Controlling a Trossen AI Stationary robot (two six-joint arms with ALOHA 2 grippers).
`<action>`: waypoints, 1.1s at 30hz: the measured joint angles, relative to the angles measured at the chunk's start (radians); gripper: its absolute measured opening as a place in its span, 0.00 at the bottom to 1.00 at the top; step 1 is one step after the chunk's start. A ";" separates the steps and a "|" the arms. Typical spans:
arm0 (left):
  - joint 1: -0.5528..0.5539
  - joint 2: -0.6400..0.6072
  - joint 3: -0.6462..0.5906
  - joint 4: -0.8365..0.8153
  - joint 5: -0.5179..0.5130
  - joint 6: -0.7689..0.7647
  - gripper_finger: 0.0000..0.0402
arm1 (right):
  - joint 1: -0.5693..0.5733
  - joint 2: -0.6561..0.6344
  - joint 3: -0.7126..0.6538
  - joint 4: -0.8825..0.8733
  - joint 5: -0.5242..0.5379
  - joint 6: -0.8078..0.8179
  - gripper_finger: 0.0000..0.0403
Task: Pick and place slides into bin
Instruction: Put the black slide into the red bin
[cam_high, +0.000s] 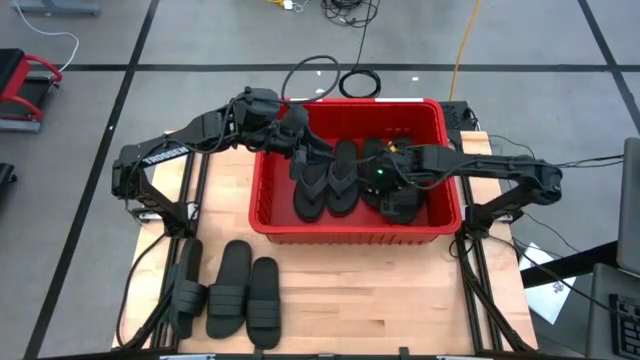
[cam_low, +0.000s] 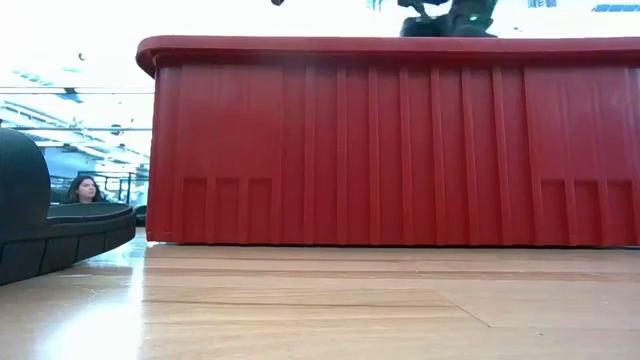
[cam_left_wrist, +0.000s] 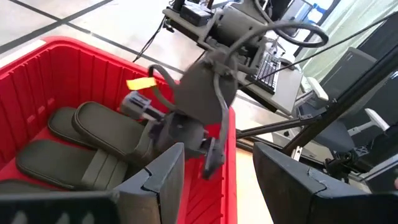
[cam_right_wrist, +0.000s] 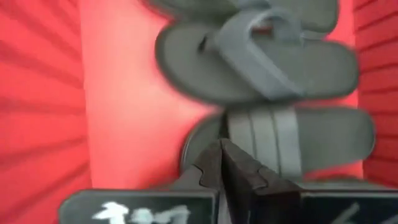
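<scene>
Inside the bin (cam_high: 262, 215), which sits at the far middle of the table (cam_high: 380, 300), several slides lie side by side. Two thong-style slides (cam_high: 325, 182) lie near the bin's middle, their long axes running from the far wall toward the near wall. To their right, more slides (cam_high: 395, 195) are piled against the right wall, under the right arm. The bin floor to the left of the thong pair is bare red, open down to the near-left corner.

Outside the bin, three ribbed-strap slides (cam_high: 230, 290) lie on the table near its front-left edge, close together and roughly parallel, long axes pointing toward the bin. The wood to their right, along the front of the bin, is free. In the low view the bin's near wall fills most of the frame, with one slide's edge (cam_low: 40, 235) at the left.

The left gripper (cam_high: 297, 150) hangs over the bin's far-left part, just above the thong pair; its wrist view shows the jaws partly open with nothing between them. The right gripper (cam_high: 385, 172) reaches in from the right rim, low over the piled slides. Its wrist view shows the two jaws pressed together, empty, above a ribbed slide (cam_right_wrist: 292, 140) and a thong-style slide (cam_right_wrist: 261, 62) on the red floor.
</scene>
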 joint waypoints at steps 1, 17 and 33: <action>0.000 0.000 0.000 -0.001 0.000 0.000 0.46 | -0.009 0.009 0.000 0.030 -0.010 0.005 0.00; 0.008 0.000 0.000 -0.021 -0.005 0.004 0.46 | -0.105 0.133 -0.020 -0.100 -0.252 -0.053 0.00; 0.019 0.000 0.000 -0.030 -0.009 0.002 0.46 | -0.188 0.132 -0.068 -0.304 -0.171 -0.094 0.00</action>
